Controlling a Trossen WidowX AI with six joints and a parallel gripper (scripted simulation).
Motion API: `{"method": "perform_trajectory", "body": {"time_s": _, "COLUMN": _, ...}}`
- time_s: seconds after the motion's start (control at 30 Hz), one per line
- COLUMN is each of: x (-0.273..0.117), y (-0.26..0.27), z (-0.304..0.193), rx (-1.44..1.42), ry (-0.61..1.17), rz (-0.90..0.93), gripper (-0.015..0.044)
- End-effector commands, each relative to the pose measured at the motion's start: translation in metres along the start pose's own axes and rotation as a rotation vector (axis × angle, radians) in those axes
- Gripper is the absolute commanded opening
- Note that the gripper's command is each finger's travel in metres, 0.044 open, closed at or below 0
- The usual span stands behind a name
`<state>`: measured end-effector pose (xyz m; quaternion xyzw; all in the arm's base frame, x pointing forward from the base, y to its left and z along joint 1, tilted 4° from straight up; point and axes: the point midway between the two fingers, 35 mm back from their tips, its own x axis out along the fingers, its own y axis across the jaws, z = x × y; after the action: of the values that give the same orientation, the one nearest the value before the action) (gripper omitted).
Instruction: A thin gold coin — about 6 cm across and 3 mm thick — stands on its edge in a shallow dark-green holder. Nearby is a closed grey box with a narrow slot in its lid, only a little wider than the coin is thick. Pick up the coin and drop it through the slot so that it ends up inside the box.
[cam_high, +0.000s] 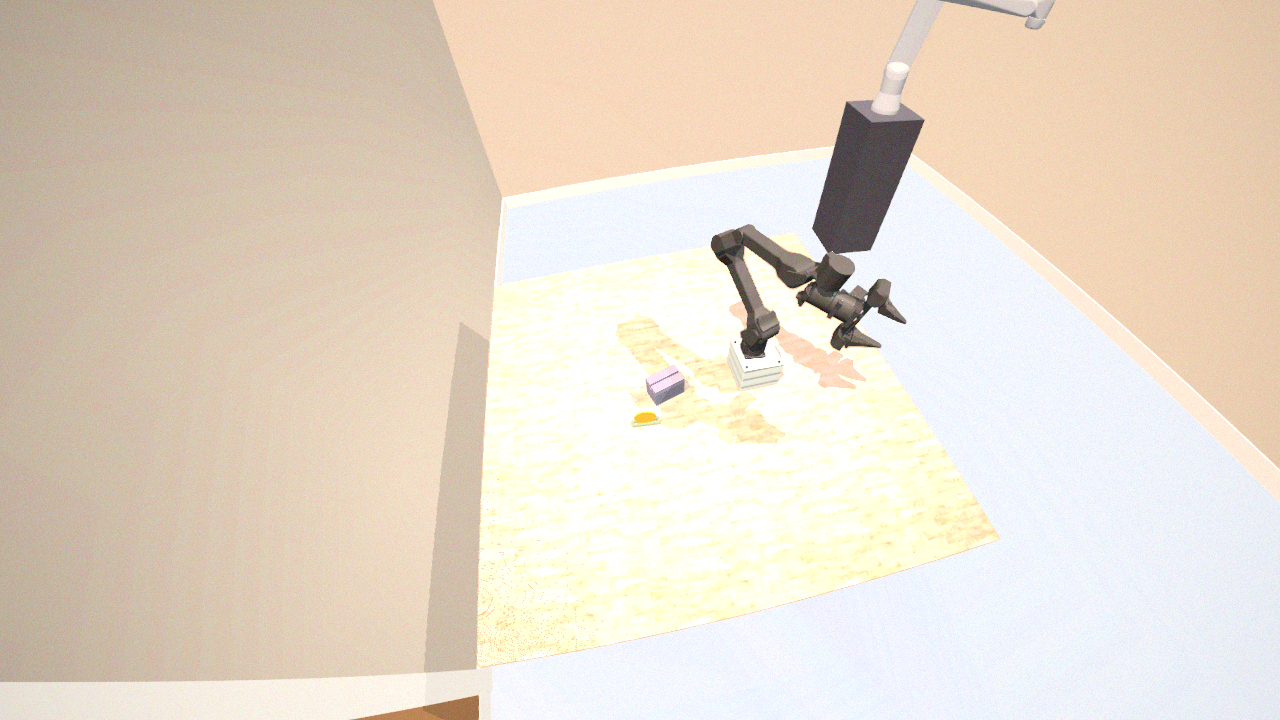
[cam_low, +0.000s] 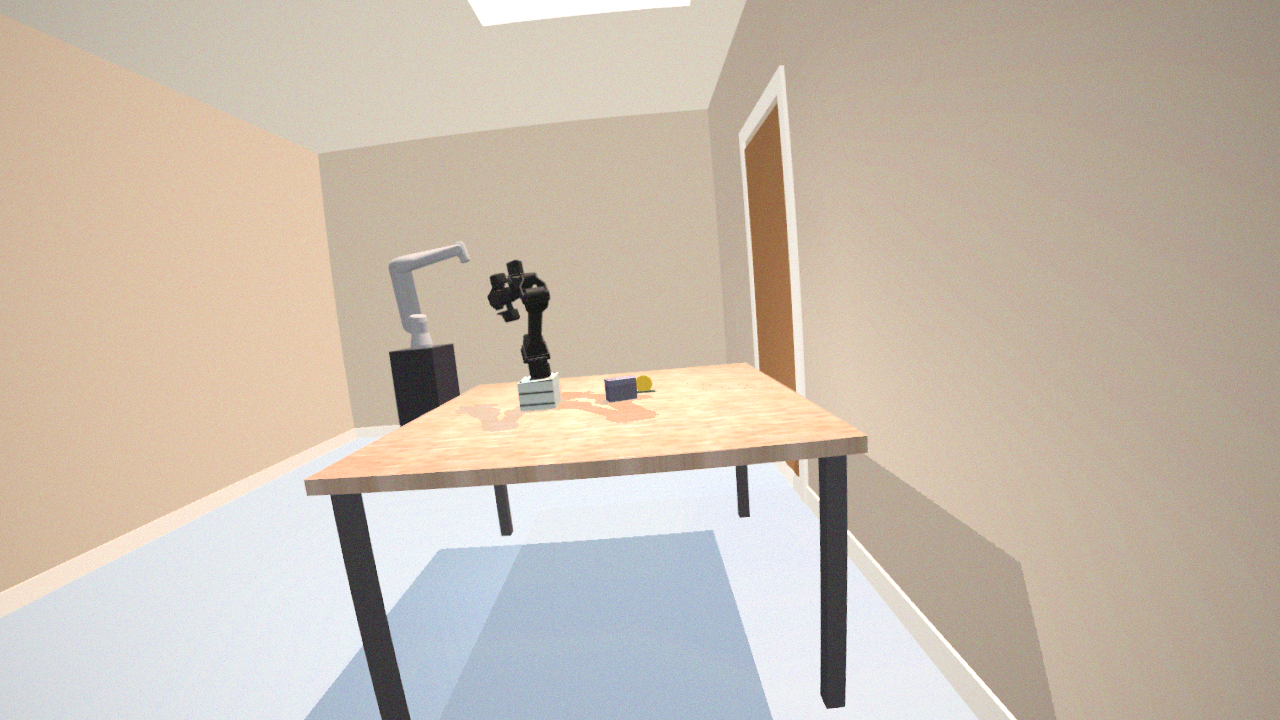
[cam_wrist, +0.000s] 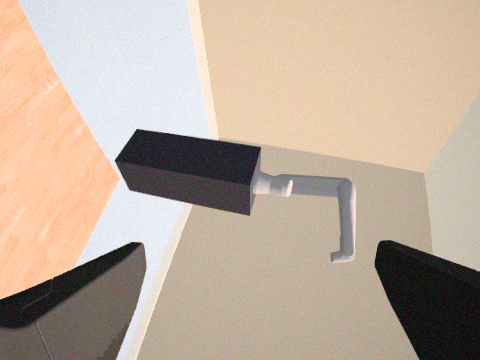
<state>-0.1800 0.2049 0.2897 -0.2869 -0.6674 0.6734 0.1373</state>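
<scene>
The gold coin (cam_high: 645, 417) (cam_low: 644, 383) stands on its edge in its shallow holder (cam_high: 647, 424) on the table; the holder is a thin dark strip in the exterior view. The closed box (cam_high: 665, 385) (cam_low: 621, 389) stands right beside them, with a dark slot line along its lid in the top view. My gripper (cam_high: 893, 329) (cam_wrist: 264, 256) is open and empty. It is raised high, on the far side of the arm's base from the coin and box, and points away from them. The wrist view shows neither coin nor box.
The arm's white base block (cam_high: 756, 365) (cam_low: 538, 393) stands on the wooden table (cam_high: 716, 537) (cam_low: 716, 429), between the gripper and the box. Off the table, a dark pedestal (cam_high: 863, 179) (cam_low: 425, 380) (cam_wrist: 190, 170) carries a second, pale arm (cam_low: 404, 295) (cam_wrist: 347, 220).
</scene>
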Motion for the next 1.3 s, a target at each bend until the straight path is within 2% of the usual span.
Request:
{"method": "perform_trajectory", "body": {"time_s": 0.0, "x": 0.0, "y": 0.001, "z": -0.003, "rx": 0.006, "ry": 0.009, "rz": 0.006, "gripper": 0.0374}}
{"method": "perform_trajectory", "body": {"time_s": 0.27, "x": 0.0, "y": 0.033, "z": -0.088, "rx": 0.401, "ry": 0.301, "rz": 0.158, "gripper": 0.0164}}
{"method": "perform_trajectory", "body": {"time_s": 0.5, "x": -0.035, "y": 0.077, "z": -0.177, "rx": 0.935, "ry": 0.656, "rz": 0.203, "gripper": 0.0161}}
{"method": "perform_trajectory", "body": {"time_s": 0.8, "x": -0.128, "y": 0.153, "z": -0.265, "rx": 1.653, "ry": 1.186, "rz": 0.072, "gripper": 0.0161}}
{"method": "perform_trajectory", "body": {"time_s": 1.03, "x": -0.219, "y": 0.215, "z": -0.293, "rx": 2.097, "ry": 1.588, "rz": -0.159, "gripper": 0.0161}}
{"method": "perform_trajectory", "body": {"time_s": 1.27, "x": -0.297, "y": 0.268, "z": -0.289, "rx": 2.415, "ry": 1.921, "rz": -0.441, "gripper": 0.0161}}
